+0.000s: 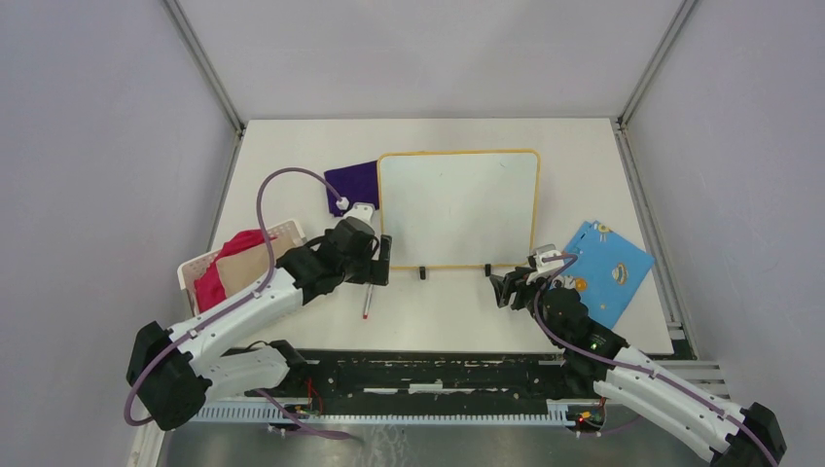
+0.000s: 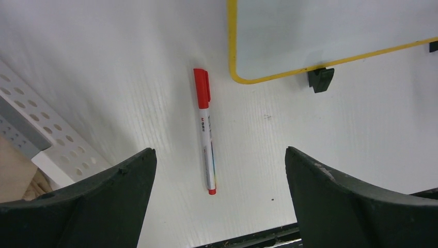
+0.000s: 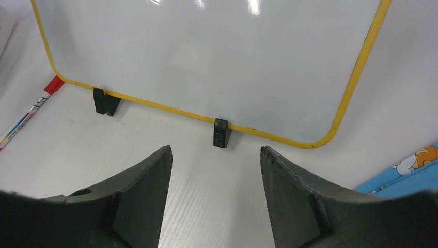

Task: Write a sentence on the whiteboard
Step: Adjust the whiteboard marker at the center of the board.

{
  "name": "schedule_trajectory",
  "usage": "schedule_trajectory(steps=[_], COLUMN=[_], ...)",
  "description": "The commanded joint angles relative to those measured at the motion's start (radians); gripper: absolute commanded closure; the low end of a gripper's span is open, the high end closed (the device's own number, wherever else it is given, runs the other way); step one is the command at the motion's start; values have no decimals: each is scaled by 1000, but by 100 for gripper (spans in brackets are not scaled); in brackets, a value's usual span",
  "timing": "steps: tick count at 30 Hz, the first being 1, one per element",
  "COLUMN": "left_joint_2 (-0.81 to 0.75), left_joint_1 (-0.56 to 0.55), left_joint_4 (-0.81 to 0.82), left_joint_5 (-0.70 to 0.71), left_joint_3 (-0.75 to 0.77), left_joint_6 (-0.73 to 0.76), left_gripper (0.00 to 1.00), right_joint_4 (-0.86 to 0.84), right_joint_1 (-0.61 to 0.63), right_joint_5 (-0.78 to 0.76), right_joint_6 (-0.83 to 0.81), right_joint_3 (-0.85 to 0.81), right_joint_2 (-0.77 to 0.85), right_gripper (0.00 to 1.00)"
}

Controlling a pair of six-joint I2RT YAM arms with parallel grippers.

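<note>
**Red marker lying between the left gripper's spread fingers**

Red-capped and white-barrelled, the marker (image 2: 205, 132) is lying flat on the table (image 2: 335, 129), just off the near-left corner of the whiteboard (image 1: 457, 209) and apart from its yellow frame. Its long axis is running away from the board's near edge, with the cap end pointing toward that corner.

The left gripper (image 2: 219, 155) is hanging directly over the marker, jaws spread to their widest and gripping nothing. The barrel is sitting in the gap, a little closer to the left finger and crosswise to the line the fingers would close along. A straight descent looks like all the pickup is asking for.

The right gripper (image 3: 215, 150) is waiting off the board's near edge, facing the right-hand black foot, with its jaws parted and empty. It is sitting well away from the marker, so the left arm is clearly the nearer one.

The board is standing on its black feet, its white face showing no writing.
</note>
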State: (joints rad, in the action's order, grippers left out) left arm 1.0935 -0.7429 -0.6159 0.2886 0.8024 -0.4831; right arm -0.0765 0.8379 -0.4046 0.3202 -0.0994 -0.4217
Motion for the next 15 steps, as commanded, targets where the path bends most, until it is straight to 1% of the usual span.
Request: schedule_trajectory(steps=[1, 4, 10, 15], left_joint_2=[-10, 15, 88, 117], left_joint_1=[-3, -10, -38, -38], left_joint_4=[88, 94, 91, 112], left_joint_5=[-74, -93, -81, -52], left_joint_3=[-30, -39, -43, -77], left_joint_6=[-39, -43, -43, -61], left_gripper=[2, 8, 17, 19], right_joint_4=[-25, -11, -2, 15], right_joint_1=[4, 4, 4, 4], right_joint_5=[-15, -10, -2, 4], right_joint_6=[-8, -18, -30, -36], right_joint_3=[-10, -22, -24, -34], right_joint_2=[-6, -17, -14, -9], right_gripper=[30, 30, 31, 31])
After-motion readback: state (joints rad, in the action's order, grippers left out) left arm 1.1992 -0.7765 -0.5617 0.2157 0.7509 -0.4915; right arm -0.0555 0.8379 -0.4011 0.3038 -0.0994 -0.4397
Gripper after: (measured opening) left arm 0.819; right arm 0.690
